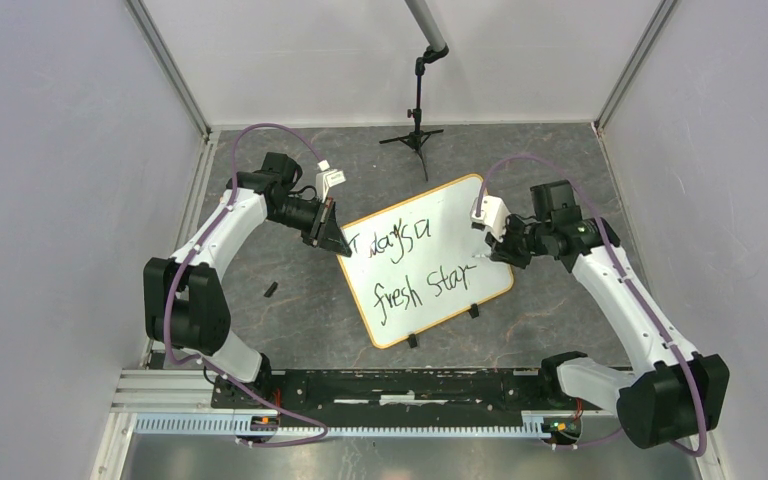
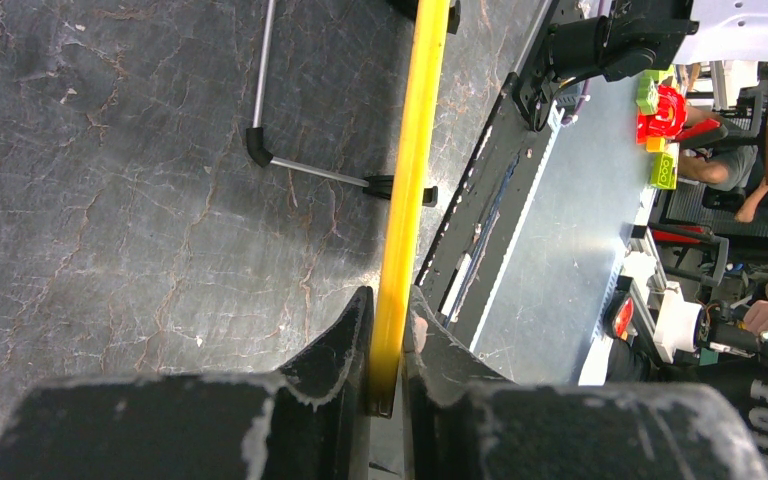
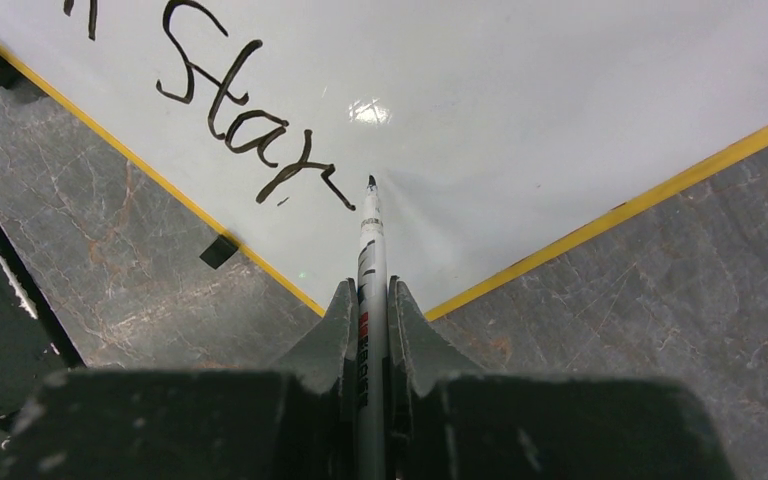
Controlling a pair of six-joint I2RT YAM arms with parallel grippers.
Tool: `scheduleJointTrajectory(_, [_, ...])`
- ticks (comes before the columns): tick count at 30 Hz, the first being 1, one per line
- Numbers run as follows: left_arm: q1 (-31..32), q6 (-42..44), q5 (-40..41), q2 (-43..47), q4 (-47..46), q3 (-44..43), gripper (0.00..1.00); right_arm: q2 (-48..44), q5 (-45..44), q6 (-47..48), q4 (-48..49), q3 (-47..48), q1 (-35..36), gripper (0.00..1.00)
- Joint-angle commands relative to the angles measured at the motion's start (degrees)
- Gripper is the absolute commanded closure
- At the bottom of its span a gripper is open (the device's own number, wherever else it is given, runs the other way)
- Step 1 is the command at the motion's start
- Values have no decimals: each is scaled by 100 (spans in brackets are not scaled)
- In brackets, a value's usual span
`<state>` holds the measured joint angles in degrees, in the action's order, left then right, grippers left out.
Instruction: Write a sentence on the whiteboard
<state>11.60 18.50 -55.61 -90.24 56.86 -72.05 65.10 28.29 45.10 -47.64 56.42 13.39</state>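
Overhead view looks down; both wrist views hug the whiteboard (image 1: 457, 214).

On surface (image 1: 290, 330): whiteboard (image 1: 460, 215) between arms; left fingers (image 2: 340, 345) on its left edge; marker (image 3: 371, 230) tip beside sentence (image 1: 415, 270) end; tripod (image 1: 416, 135) behind.

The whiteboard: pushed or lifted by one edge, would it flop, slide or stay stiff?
Probably stiff: the whiteboard looks flat, its yellow rim straight where the left hand pinches it. Likely light, being thin. It may slide on the smooth table, though its clip feet might drag.
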Motion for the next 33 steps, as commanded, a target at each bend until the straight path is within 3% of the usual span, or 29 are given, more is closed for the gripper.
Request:
scheduleJointTrajectory(1, [64, 450, 684, -91, -298, 49, 98, 89, 160, -51, 187, 286, -15, 100])
scheduleJointTrajectory(26, [63, 459, 684, -159, -296, 33, 97, -67, 63, 164, 89, -679, -13, 100])
scheduleJointTrajectory(33, [64, 453, 675, -141, -297, 38, 98, -112, -213, 223, 62, -563, -17, 100])
